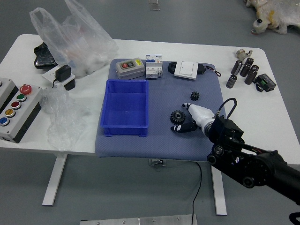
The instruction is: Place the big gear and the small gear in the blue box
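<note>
We have the black big gear [177, 117] lying flat on the blue-grey mat [159, 149], just to the right of the blue plastic box [125, 126]. Our right hand [179, 117] reaches around it from the right, its fingers [187, 127] spread, one side beyond the gear and the other on the near side. They look parted rather than closed on it; whether the nearer ones brush the teeth, we cannot tell. The black small gear [195, 95] lies on the same mat, just beyond the hand, so neither gear is in the box.

We judge the big gear stiff and fairly light for this hand, though we cannot tell metal from plastic (if it is steel, we should expect more heft than its size suggests). It does not look fragile. The toothed rim should give us purchase, but smooth fingers could ride over the tooth tips and turn it. We would take it across opposite sides of the rim, low down, and close evenly so it doesn't skid on the mat. The small gear offers much less edge, so we would want a fingertip pinch there, with care not to nudge it away.
</note>
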### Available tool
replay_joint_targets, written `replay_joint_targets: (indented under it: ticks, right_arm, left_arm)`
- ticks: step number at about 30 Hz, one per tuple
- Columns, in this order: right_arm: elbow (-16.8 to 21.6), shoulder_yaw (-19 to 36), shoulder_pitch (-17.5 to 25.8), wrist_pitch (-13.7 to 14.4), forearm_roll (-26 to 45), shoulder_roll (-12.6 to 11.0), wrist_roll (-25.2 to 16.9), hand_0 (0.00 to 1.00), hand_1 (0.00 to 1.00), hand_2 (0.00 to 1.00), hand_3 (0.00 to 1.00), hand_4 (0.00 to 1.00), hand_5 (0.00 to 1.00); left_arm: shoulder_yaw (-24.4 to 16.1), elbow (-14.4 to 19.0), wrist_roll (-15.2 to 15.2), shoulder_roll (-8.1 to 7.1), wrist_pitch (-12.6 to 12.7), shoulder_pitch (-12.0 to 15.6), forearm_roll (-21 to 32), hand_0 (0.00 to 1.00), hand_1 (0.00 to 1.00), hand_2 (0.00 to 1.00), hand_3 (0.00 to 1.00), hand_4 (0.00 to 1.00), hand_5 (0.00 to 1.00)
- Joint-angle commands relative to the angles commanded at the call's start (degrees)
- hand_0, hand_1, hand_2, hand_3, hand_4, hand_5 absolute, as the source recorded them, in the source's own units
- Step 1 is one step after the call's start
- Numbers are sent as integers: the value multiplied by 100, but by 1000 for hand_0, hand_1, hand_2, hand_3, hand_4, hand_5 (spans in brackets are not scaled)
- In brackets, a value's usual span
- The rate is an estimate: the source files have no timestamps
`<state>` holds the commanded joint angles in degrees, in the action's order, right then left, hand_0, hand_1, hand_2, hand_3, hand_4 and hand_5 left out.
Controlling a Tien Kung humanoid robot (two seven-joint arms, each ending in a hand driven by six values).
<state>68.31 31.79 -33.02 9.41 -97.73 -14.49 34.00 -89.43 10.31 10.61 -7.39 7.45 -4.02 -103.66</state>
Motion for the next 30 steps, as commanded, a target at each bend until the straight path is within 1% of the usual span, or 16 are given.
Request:
replay_joint_targets:
  ticks: [4,5,10,11,21,30]
  right_arm:
    - [9,-20,-5,146,-13,6,-19,221,364,641,750,852,360]
    - [14,-24,-6,204,-21,8,-32,193,323,435,515,661,243]
    - [20,-34,-16,349,-31,15,-78,193,323,435,515,661,243]
    - [17,-35,-16,363,-27,17,-84,180,314,394,445,627,238]
    - [21,64,-4,503,-112,24,-147,178,313,392,434,629,237]
    - [208,584,1,606,-368,-32,-196,178,313,390,429,645,245]
  left_arm:
    - [2,0,-4,1,-3,2,6,739,696,674,699,679,365]
    - [-2,0,-5,1,-4,2,5,737,695,673,699,677,364]
    - [2,0,-11,1,-9,0,15,737,695,673,699,677,364]
    - [4,0,-13,1,-10,-1,17,736,694,671,699,673,363]
    - [21,0,-34,0,-17,10,40,735,694,669,698,670,363]
    - [6,0,-53,4,-21,11,44,733,693,667,696,669,361]
